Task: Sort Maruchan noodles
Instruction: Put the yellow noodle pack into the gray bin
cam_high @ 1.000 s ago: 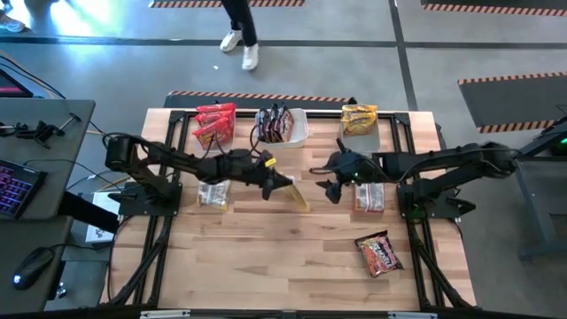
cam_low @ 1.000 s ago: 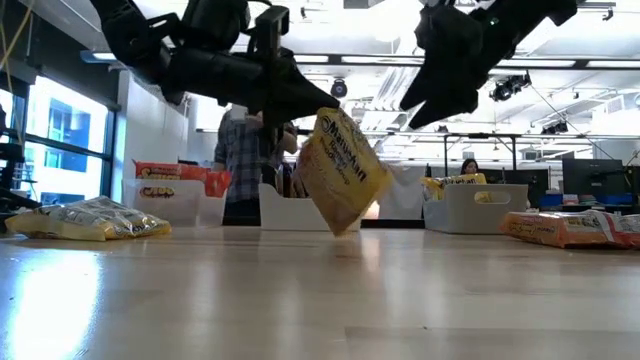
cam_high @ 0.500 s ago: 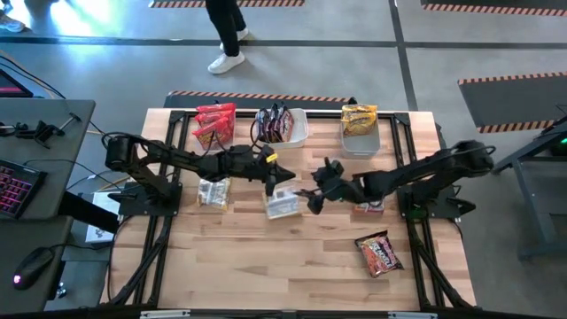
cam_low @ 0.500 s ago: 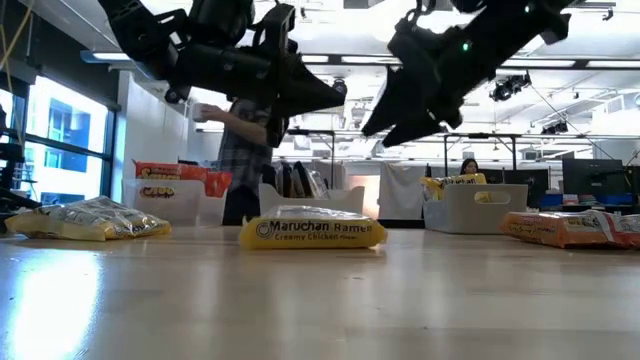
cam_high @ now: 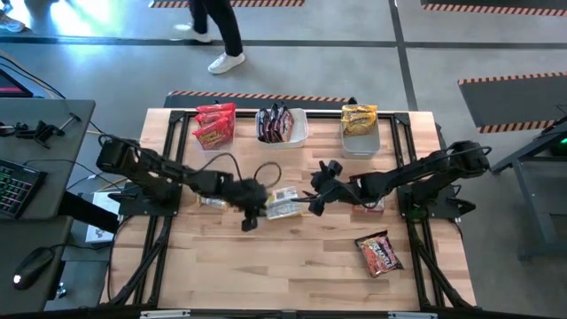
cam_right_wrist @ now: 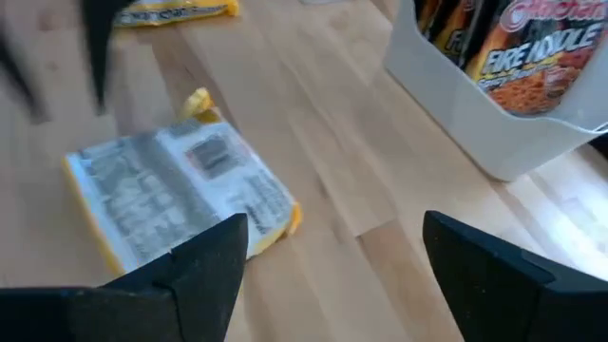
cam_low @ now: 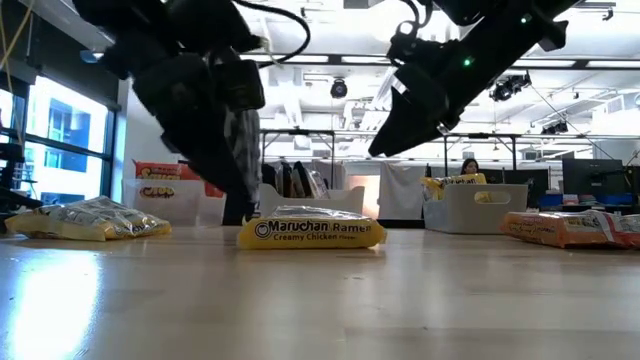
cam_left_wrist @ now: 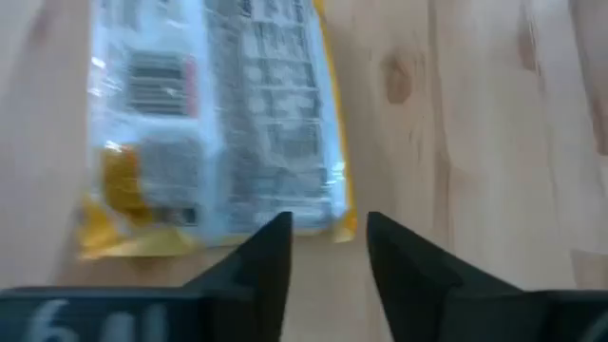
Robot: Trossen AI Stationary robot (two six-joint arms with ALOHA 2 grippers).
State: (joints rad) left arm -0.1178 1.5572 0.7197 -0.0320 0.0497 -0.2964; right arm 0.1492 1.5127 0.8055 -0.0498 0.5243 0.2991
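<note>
Three tubs along the top edge already hold sorted packets. A yellow Creamy Chicken packet (cam_high: 282,205) lies mid-tabletop (cam_high: 292,266) between the narrowly parted left gripper (cam_high: 251,220) and wide-open right gripper (cam_high: 316,203); three others remain loose.

Three tubs sit in a row along the far edge of the wooden table (cam_high: 292,257): the left tub (cam_high: 213,142), the middle tub (cam_high: 301,131) and the right tub (cam_high: 361,142). A person (cam_high: 217,31) walks on the gray floor beyond the table. A keyboard (cam_high: 13,186) and a mouse (cam_high: 34,263) lie on a dark desk to the left.
</note>
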